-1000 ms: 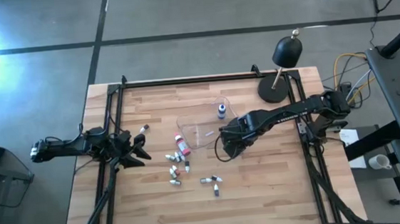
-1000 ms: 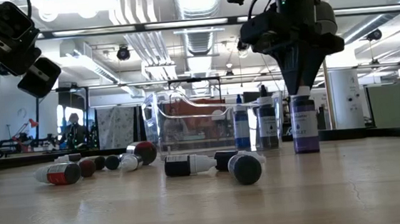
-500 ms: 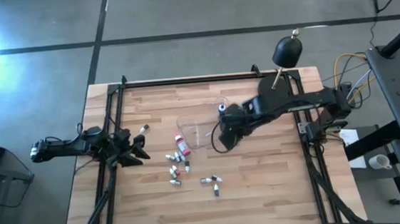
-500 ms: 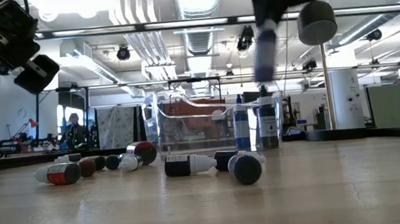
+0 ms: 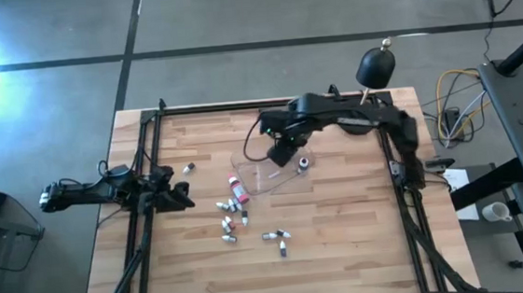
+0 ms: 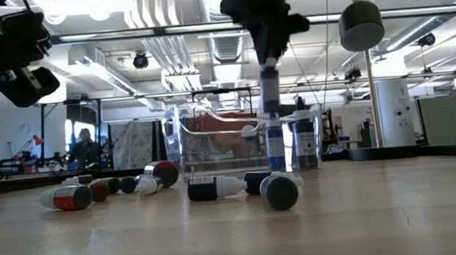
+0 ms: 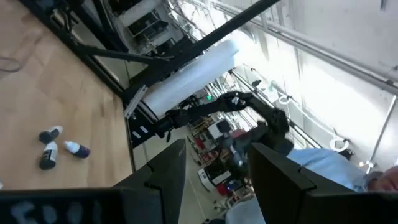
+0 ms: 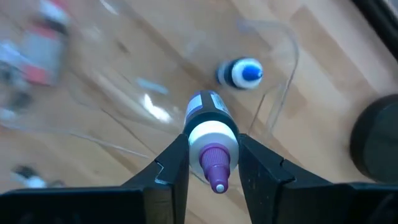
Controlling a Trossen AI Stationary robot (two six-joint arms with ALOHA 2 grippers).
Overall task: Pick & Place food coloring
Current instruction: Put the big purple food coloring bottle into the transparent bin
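table point(image 5: 344, 243): wood top, black frame rails on both sides
right arm: reaches in from the right edge, across the back half of the table, to above the tray
left arm: parked at the left edge of the table, clear of the bottles
lamp point(image 5: 375, 67): black dome on a round base, back right corner, well behind the right jaws
tray point(image 5: 266, 176): clear plastic, mid-table, directly under the right jaws
right gripper point(image 8: 213, 163): above the tray, jaws closed on 1 bottle, pinched at the white collar
held bottle point(image 8: 210, 132): dark body, white collar, purple tip pointing up at the wrist camera; in the low view point(image 6: 270, 91) it hangs upright, clear of the tray floor
left gripper point(image 5: 179, 196): jaws parted with a clear gap, nothing between them
blue-cap bottle point(image 8: 240, 73): upright in the tray, just beyond the held bottle, not touching it
2nd tray bottle point(image 6: 304, 142): dark, upright, just beside the blue one
loose bottles point(image 5: 232, 210): scattered lying down on the wood between the 2 grippers, nearer the front than the tray; red, dark and white-capped
stray trio point(image 5: 278, 240): lying flat, closest to the front edge, well apart from both jaws
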